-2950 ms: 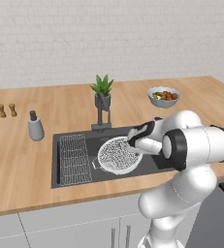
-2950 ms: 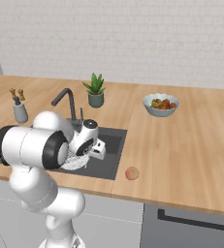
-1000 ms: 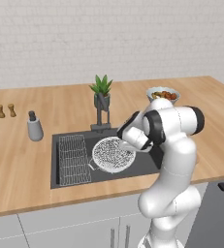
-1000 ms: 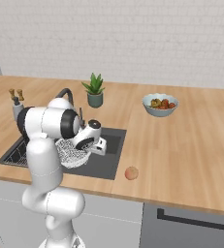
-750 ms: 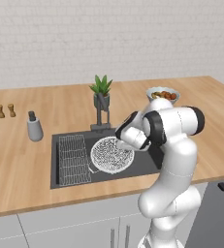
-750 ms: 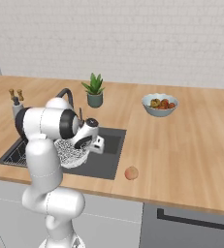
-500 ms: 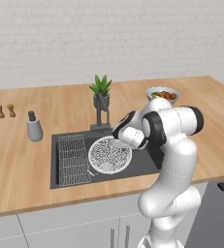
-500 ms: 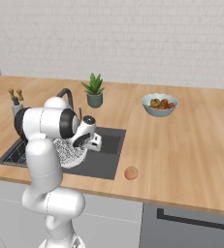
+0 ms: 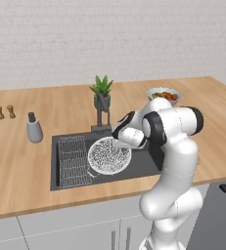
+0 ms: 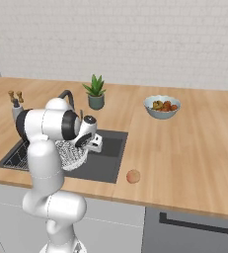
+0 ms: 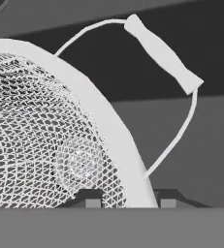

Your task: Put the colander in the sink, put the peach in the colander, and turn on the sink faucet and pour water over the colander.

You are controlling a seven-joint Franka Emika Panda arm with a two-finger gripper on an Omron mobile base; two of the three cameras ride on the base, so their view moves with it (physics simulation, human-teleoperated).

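A wooden counter (image 9: 16, 166) is backed by white brick; the colander (image 9: 109, 155) – white mesh – sits in the dark sink (image 9: 144, 163), its rim straddled by the gripper (image 11: 127, 199) – narrowly parted, grip uncertain.

base views flank sink (image 9: 148, 163), hand view close

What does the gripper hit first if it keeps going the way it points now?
Most likely the colander: its white rim runs between the gripper jaws in the hand view. Beyond it lies the dark sink floor. Depth is unclear, so contact could be immediate.
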